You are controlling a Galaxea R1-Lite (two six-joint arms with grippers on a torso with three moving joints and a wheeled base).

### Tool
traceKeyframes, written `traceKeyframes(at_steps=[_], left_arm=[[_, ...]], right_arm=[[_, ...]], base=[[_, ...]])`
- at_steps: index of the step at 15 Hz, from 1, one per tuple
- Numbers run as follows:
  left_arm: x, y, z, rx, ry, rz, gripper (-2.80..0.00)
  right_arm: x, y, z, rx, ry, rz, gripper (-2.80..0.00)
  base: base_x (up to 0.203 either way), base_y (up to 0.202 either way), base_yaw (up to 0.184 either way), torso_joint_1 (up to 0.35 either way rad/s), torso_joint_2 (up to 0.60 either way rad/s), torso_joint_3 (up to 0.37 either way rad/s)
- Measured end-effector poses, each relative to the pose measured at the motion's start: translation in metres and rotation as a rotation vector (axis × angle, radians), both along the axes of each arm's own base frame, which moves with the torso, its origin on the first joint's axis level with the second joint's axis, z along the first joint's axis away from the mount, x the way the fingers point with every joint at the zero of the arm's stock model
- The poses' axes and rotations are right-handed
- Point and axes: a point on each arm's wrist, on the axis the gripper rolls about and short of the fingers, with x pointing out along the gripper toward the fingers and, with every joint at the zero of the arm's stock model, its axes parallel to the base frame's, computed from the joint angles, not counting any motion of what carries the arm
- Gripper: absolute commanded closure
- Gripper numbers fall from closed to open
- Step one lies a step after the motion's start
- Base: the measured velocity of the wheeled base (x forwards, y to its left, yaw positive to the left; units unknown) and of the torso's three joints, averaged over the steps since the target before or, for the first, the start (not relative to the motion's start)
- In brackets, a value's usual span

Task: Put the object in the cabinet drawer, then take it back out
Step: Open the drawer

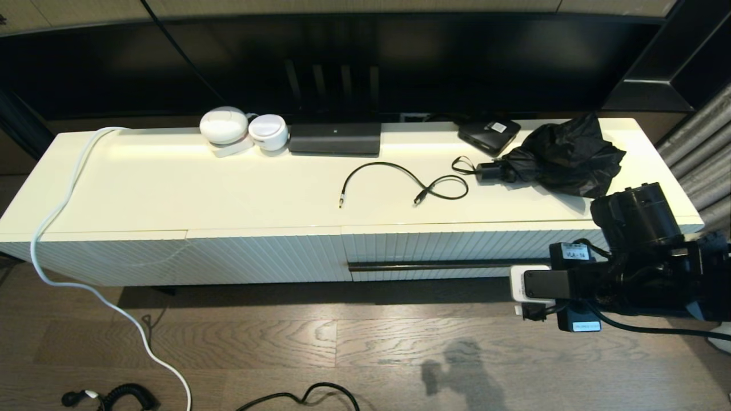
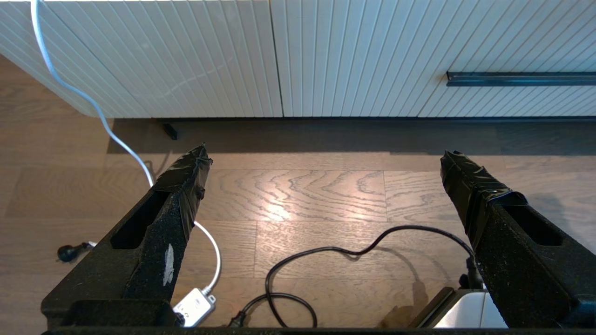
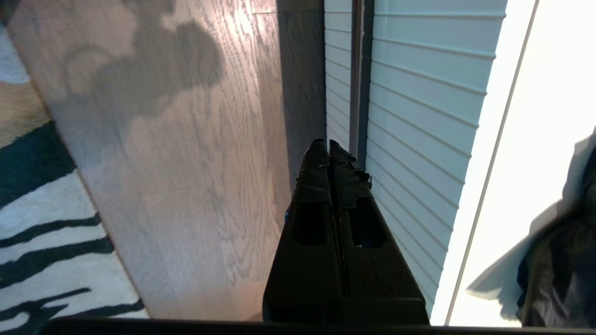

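Right gripper [image 3: 328, 148] has its jaws pressed tight together, holding nothing, tips just beside the black handle [image 3: 359, 70] of the cabinet drawer [image 1: 457, 246], which sits closed. Above and beyond those jaws, on the cream worktop [image 1: 171, 188], lie a crumpled black umbrella [image 1: 562, 154] and a looped black cable [image 1: 411, 182]. Left gripper [image 2: 326, 160] hangs low over the wood floor [image 2: 298, 195], jaws spread wide and empty, facing the ribbed cabinet front, a black cord [image 2: 326, 253] on the floor beneath it.
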Motion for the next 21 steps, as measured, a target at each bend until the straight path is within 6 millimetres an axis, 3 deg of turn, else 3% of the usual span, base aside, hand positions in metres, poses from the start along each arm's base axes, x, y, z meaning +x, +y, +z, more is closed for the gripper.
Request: traceKeyframes(at_steps=[7,17,21], left_arm=[[0.0,0.0,0.0,0.0,0.0,0.0,-2.8],[0.0,0.0,0.0,0.0,0.0,0.001,-2.8],[0.0,0.0,0.0,0.0,0.0,0.0,-2.8]], right_arm=[[0.034,0.012,-0.048,0.014,-0.018,0.013,0.0],[0.068,0.024,-0.093,0.058,-0.142,0.012,0.0],[0.075,0.027,-0.112,0.06,-0.108,0.021,0.0]], base=[[0.0,0.0,0.0,0.0,0.0,0.0],[0.0,0.0,0.0,0.0,0.0,0.0],[0.0,0.0,0.0,0.0,0.0,0.0]])
